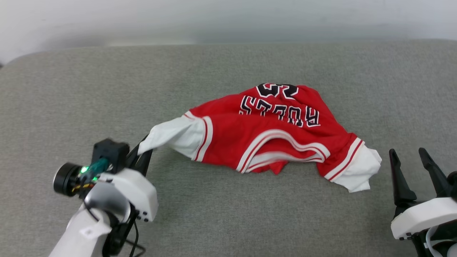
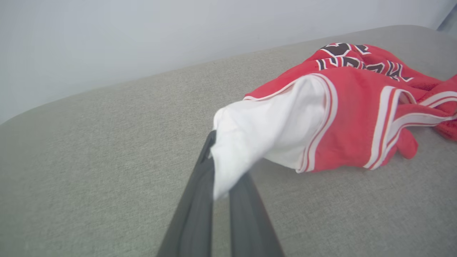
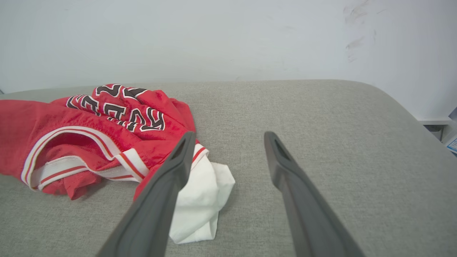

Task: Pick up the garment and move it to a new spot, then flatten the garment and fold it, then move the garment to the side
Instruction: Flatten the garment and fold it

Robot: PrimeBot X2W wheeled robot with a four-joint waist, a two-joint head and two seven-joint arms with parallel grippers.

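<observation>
In the head view, a red jersey-style T-shirt point(image 1: 271, 132) with white sleeves, striped trim and black lettering lies crumpled at the middle of the grey fabric-covered surface point(image 1: 228, 221). The left gripper point(image 1: 142, 151) is clamped on the end of one white sleeve point(image 1: 175, 137), which stretches out toward it. The right gripper point(image 1: 408, 153) stands with its jaws spread just beside the other sleeve point(image 1: 358, 171). In the left wrist view, the dark fingers pinch the white cloth, raised slightly off the surface. In the right wrist view, the parted fingers frame the bunched white sleeve and bare surface.

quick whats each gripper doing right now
left gripper: shut on the garment, at a white sleeve
right gripper: open, holding nothing
</observation>
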